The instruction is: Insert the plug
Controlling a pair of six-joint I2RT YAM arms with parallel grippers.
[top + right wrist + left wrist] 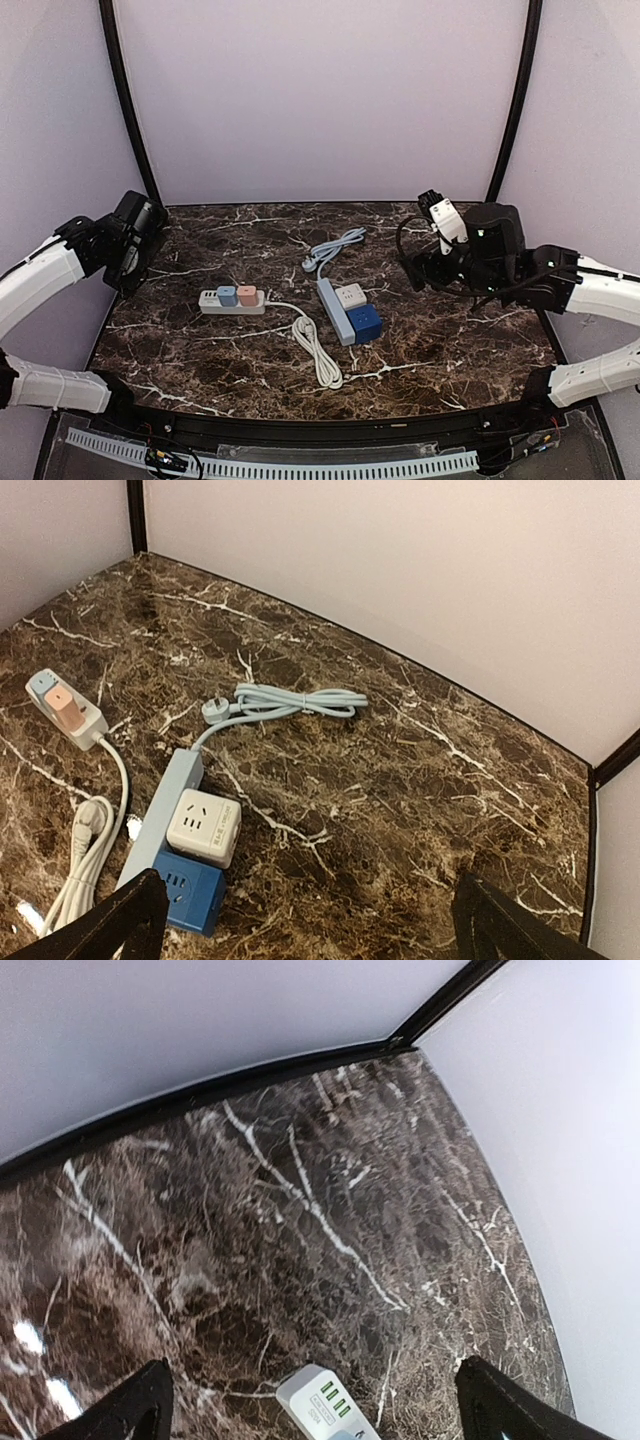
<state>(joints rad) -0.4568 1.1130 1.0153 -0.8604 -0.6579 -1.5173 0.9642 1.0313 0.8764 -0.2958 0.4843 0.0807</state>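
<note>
Left gripper (127, 268): I have it hanging over the left edge of the table (450, 340), jaws spread wide with nothing between them.
White strip (230, 300): it lies flat just right of that gripper. A pale blue block (227, 295) and a pink block (247, 295) sit side by side on top.
White cable (318, 355): it runs from the strip's right end into a bundled loop near the front middle. Its plug (85, 820) lies loose on the marble in the bundle.
Blue strip (333, 310): it is in the table's middle, angled front to back. A white cube (351, 296) and a dark blue cube (364, 322) touch its right side; I cannot tell if they are plugged in.
Blue cable (338, 245): it is folded in a bundle behind the strip, and its plug (212, 709) lies free on the table, in no socket.
Right gripper (310, 925): it hovers right of the blue strip, well apart from it, fingers wide apart and holding nothing.
</note>
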